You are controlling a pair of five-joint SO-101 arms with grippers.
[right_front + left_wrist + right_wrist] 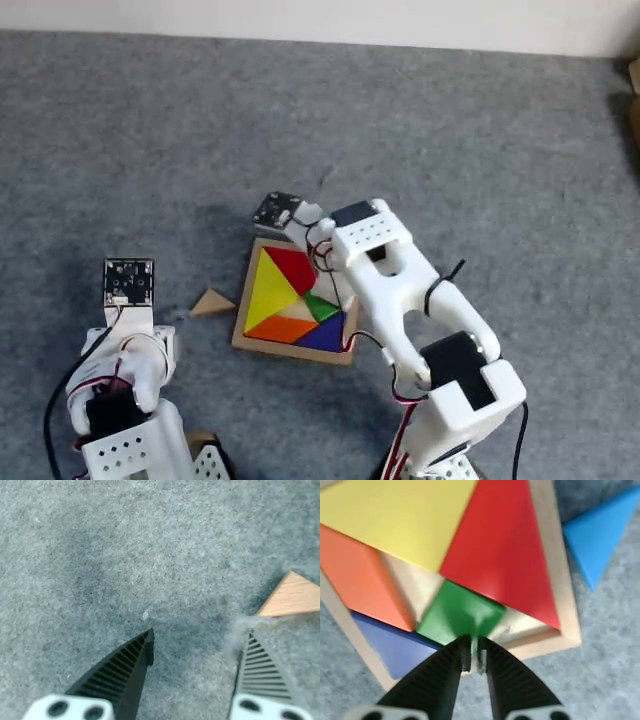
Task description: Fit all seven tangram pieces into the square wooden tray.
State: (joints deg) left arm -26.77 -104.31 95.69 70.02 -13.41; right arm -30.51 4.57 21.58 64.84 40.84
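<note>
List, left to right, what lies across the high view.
left arm → plain wooden triangle → square wooden tray holding coloured pieces → right arm's white base

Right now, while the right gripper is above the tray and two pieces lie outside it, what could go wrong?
1. The shut right gripper sits at the green square wooden piece; a push may slide it over the bare gaps beside it in the square wooden tray.
2. The plain wooden triangle lies flat on the grey carpet beside the open left gripper; it may be pushed away, not grasped.
</note>
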